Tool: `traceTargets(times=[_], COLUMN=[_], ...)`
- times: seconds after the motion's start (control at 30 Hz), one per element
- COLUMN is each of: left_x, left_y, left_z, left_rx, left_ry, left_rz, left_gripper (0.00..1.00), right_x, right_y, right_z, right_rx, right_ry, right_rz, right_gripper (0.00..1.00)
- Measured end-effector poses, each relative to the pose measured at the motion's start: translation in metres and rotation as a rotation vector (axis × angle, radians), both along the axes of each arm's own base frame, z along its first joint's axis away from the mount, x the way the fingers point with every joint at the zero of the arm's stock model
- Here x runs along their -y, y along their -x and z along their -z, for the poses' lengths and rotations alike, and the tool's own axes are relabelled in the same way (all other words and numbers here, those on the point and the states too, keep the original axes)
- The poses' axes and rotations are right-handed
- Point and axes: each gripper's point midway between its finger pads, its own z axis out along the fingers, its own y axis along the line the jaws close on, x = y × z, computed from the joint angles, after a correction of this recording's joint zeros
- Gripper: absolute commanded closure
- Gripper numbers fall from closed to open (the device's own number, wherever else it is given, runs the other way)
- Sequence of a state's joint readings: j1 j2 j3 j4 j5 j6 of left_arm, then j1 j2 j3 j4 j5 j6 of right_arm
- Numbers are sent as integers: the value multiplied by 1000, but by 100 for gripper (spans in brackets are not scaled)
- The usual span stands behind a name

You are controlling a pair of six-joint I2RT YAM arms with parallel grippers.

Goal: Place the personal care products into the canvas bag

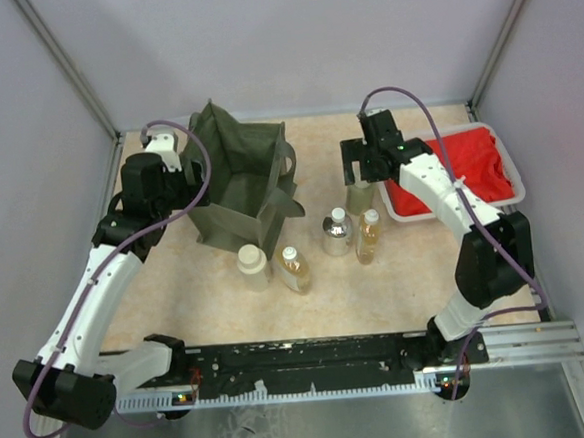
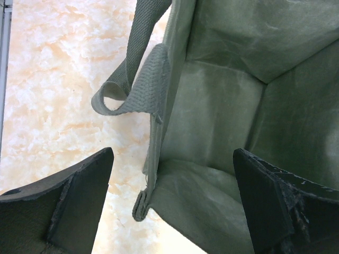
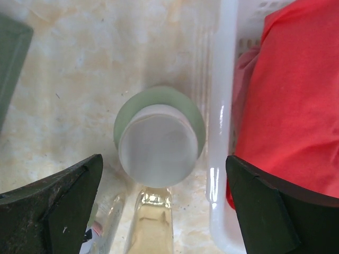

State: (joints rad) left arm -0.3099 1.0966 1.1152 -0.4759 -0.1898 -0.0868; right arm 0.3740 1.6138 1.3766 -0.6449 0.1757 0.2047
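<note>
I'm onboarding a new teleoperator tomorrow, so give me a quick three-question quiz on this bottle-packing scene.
1. How many bottles stand on the table outside the canvas bag?
2. The right claw hovers over: A) the white-capped bottle beside the tray; B) the canvas bag; C) bare table.
3. True or false: the left claw is shut.
Key: 1) five; 2) A; 3) false, its jaws stand open at the bag's rim.

White tray at far right, red cloth bunched inside it, pale marbled tabletop, grey walls around
</note>
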Motion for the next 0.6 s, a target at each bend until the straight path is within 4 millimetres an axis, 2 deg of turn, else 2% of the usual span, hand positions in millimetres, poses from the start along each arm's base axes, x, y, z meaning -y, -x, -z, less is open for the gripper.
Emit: traceTargets(times=[0.13, 0.27, 0.43, 0.6], left_x=[1, 1, 0, -1], left_y=[1, 3, 5, 5], left_z=[8, 7, 6, 5], left_rx=[-15, -10, -3, -1], left_ry=[-2, 0, 1, 1], left_rz=[5, 8, 7, 6], left_gripper=[0, 0, 0, 0], right_x=[-9, -16, -16, -15], right_y=[5, -2, -6, -12], right_z=[14, 18, 31, 34], right_rx=[-49, -52, -79, -77], right_ry=[33, 50, 74, 92], right_rz=[-23, -27, -21, -11], right_gripper=[1, 1, 1, 3])
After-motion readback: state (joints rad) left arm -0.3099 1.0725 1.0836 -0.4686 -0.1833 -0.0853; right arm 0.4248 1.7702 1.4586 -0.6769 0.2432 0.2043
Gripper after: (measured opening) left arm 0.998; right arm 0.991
